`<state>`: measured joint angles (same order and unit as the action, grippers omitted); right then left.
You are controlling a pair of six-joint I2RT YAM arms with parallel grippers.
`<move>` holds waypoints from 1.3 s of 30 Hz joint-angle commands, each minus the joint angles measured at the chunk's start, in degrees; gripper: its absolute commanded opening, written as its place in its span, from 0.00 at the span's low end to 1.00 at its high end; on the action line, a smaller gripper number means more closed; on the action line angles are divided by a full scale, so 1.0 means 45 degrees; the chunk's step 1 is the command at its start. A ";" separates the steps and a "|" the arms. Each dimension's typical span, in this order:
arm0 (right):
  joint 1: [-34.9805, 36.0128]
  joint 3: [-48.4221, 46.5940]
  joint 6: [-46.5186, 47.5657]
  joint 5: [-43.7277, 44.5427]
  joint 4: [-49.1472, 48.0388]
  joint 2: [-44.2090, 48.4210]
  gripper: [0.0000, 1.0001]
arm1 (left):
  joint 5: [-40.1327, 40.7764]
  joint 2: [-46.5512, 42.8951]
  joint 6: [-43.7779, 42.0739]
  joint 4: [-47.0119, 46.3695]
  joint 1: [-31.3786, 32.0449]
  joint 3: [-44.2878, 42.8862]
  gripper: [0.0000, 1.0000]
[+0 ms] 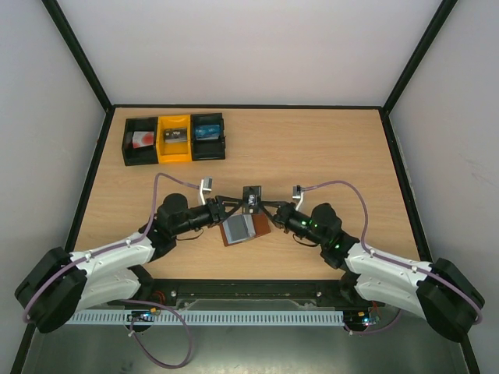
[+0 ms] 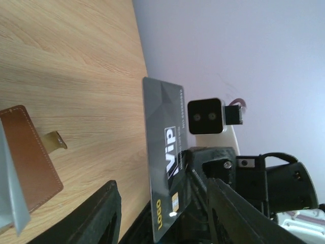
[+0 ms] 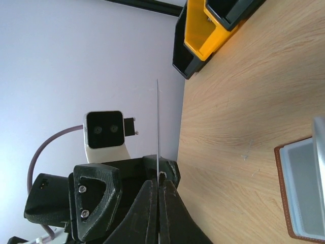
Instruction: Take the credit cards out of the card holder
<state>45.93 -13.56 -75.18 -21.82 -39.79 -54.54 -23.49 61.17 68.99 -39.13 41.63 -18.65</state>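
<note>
One card out, by the look of it. Nearest the arm bases: wallet [image 1: 244, 228] lying open and flat on the table [image 1: 327, 148], grey-blue pockets up, touched by neither arm. Just behind and above the wallet: black card [image 2: 163, 147], held roughly flat in the air, face up, clamped at its right-hand long edge by the right gripper [image 3: 158, 185] with fingers closed tight on the plastic. Left gripper [image 2: 165, 182] spread wide either side of the same card, apparently gripping nothing.

Close the left gripper on the card first, then open the right, to keep the card held. Then carry the card with the left arm alone, slow and level, to guard against pivoting in a one-edge pinch. Set down on bare wood well apart from the wallet, and open only on contact.

Blue card not to be made out in the pockets. Check there next, pinning the wallet with the free gripper.

Far behind the wallet, off to the left: black and yellow bins [image 1: 175, 140], probably not needed for this step.
</note>
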 commanded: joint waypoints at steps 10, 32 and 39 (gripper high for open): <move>0.0532 -0.0155 -0.0081 -0.0423 -0.0727 -0.0340 0.02 | -0.0491 0.0203 -0.0103 -0.1125 0.0105 0.0142 0.11; 0.0535 -0.3831 0.6994 -0.1186 0.9260 0.2198 0.50 | -0.3370 -0.2781 -0.5477 0.5950 -0.0090 -0.1484 0.03; 0.0515 -0.5333 0.9230 -0.2177 1.1258 0.1452 0.63 | -0.5059 -0.2990 -0.7155 0.7520 -0.0090 -0.2059 0.03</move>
<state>48.03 -34.13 -42.26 -27.51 2.28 -46.44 -40.18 47.97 43.79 -12.40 41.45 -25.67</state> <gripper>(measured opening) 0.602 0.030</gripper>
